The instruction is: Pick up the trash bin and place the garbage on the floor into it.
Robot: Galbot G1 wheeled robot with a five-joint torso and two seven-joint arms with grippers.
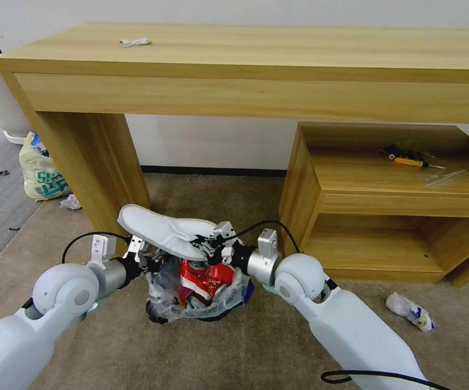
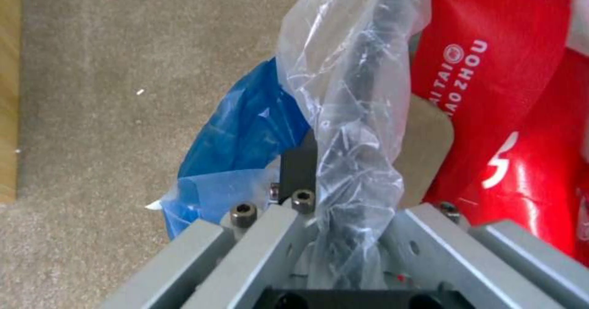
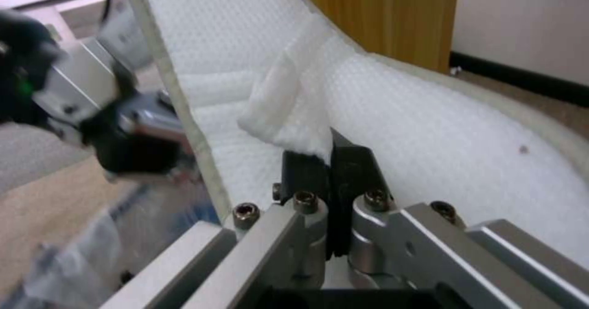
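we see the left claw (image 1: 136, 254) pinching the rim of the trash bin (image 1: 161, 311), its pads pressed onto the black wall and the crinkly clear liner (image 2: 353, 115); a blue patch (image 2: 245, 129) of the liner hangs just outside that grip. the bin sits between the two claws, over the tan floor (image 1: 245, 352), already stuffed with a red wrapper (image 1: 207, 279) just inside the left claw's hold. the right claw (image 1: 212, 246) is pressed together on a fold of a white slipper (image 1: 161, 230), with its dark pads (image 3: 334, 161) nipping the quilted fabric. the slipper lies across the top of the bin, reaching from the right claw over to the left one. farther out to the right claw's side, a crumpled white-and-blue scrap (image 1: 410, 311) lies on the carpet. beyond both claws stands the wooden tabletop (image 1: 277, 59), and past the left claw, by its leg, a knotted printed bag (image 1: 42, 173) and a bit of tissue (image 1: 71, 202).
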